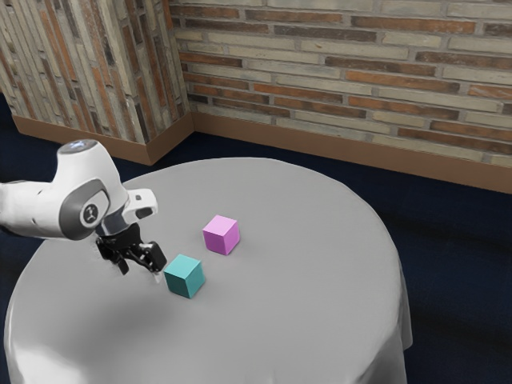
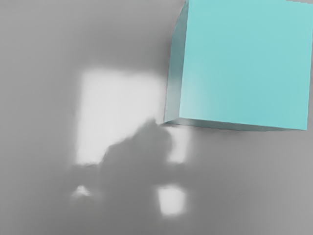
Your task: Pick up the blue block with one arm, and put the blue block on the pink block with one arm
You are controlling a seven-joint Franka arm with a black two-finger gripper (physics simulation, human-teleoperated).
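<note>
Pincer (image 1: 138, 264) — fingers apart, empty (low over the table (image 1: 304, 320)) — just beside blue block (image 1: 185, 276).

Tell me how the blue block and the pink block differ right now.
Colour: the blue block is teal-blue, the pink block is pink. Position: the blue block sits right beside the gripper; the pink block sits farther off, toward the brick wall. Both are cubes that look alike in size, resting on the grey table, apart from each other.
</note>
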